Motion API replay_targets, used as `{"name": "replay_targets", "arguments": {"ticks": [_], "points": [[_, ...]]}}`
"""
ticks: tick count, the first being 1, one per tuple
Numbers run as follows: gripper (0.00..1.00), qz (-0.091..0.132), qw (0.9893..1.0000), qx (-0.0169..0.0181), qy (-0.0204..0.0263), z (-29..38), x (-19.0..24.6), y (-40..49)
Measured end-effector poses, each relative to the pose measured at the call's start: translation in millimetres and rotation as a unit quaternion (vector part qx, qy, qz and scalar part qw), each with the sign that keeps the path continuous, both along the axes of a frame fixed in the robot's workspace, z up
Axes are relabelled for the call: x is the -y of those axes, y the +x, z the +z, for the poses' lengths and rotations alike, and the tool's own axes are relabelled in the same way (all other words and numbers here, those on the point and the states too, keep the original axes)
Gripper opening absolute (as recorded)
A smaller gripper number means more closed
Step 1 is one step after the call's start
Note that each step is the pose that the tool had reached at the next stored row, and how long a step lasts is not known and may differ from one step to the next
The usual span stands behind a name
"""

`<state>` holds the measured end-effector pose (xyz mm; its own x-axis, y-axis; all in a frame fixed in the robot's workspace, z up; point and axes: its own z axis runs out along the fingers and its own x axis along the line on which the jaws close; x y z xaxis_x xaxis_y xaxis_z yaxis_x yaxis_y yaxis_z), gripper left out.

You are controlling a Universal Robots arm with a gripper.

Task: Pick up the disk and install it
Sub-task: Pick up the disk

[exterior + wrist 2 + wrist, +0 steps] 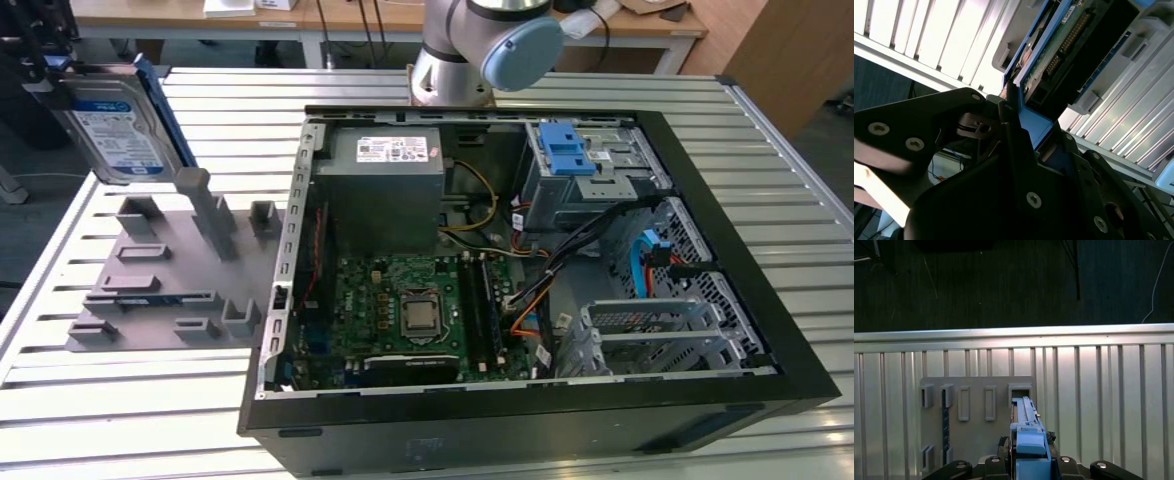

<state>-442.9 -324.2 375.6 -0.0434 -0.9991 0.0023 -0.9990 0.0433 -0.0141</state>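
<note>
The disk [115, 128], a silver drive with a white-and-blue label in a blue carrier, hangs upright above the grey holder plate [160, 290] at the exterior view's left. My gripper [60, 82] is shut on its upper edge. In the first wrist view the blue carrier edge of the disk [1026, 417] stands between the fingers of my gripper [1030, 462], with the holder plate [974, 440] below it. In the second wrist view my gripper [1021, 137] clamps the blue frame, and the green circuit-board side of the disk [1064, 47] faces the camera.
The open computer case [467, 420] lies on the slatted metal table [787, 180]. Inside it are the grey power-supply box [387, 190], the motherboard [414, 310] and the metal drive cage with blue latches [587, 165]. The arm's base [461, 50] stands behind the case.
</note>
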Motion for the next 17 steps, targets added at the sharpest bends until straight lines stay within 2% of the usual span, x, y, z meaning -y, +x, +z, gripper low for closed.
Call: {"name": "replay_targets", "arguments": {"ticks": [17], "points": [[0.36, 0.000, 1.0000, 0.0000, 0.0000, 15.7, 0.0, 0.0]]}}
